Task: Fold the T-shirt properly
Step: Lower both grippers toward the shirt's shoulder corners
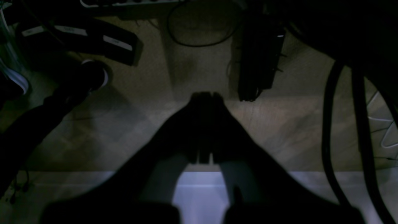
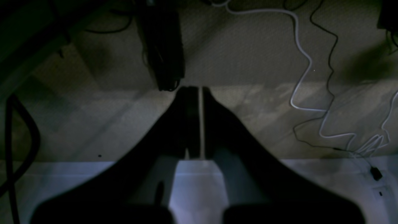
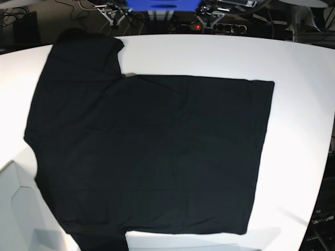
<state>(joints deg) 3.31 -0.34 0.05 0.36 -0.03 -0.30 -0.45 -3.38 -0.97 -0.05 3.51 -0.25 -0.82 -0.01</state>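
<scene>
The T-shirt is black and lies spread flat on the white table, plain side up. One sleeve points to the far left corner and the other to the near left. No print or label shows. Both grippers show at the top edge of the base view. In the left wrist view my left gripper has its fingers pressed together and holds nothing. In the right wrist view my right gripper has its fingers almost touching, with a thin slit between them, and it is empty. Both hang past a white table edge over the floor. The shirt is out of both wrist views.
Below the grippers is a beige floor with a white cable, thin black cables and a black box. A thick black hose hangs at the right. Electronics and wires sit behind the table's far edge.
</scene>
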